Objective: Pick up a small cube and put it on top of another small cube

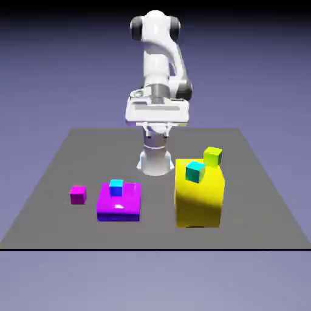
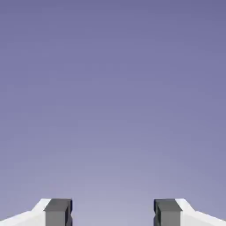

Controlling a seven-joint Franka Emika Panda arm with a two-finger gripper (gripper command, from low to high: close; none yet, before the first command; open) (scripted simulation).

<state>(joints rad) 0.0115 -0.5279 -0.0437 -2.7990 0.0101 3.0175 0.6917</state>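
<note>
The small cube (image 1: 77,194), tiny and plain magenta, rests on the grey table (image 1: 54,164) toward the exterior view's left. My gripper (image 1: 157,123) hangs high over the table's far side, well away from this cube and from every other block. In the hand view the gripper (image 2: 113,214) is open: its two grey fingertips (image 2: 58,212) stand wide apart, with only the blue-violet backdrop between them. No cube appears in the hand view.
A large flat magenta-purple block (image 1: 119,206) carries a small cyan cube (image 1: 116,187). To its right, a tall yellow block (image 1: 199,200) has another cyan cube (image 1: 195,172) on top. A small yellow-green cube (image 1: 212,156) sits behind it.
</note>
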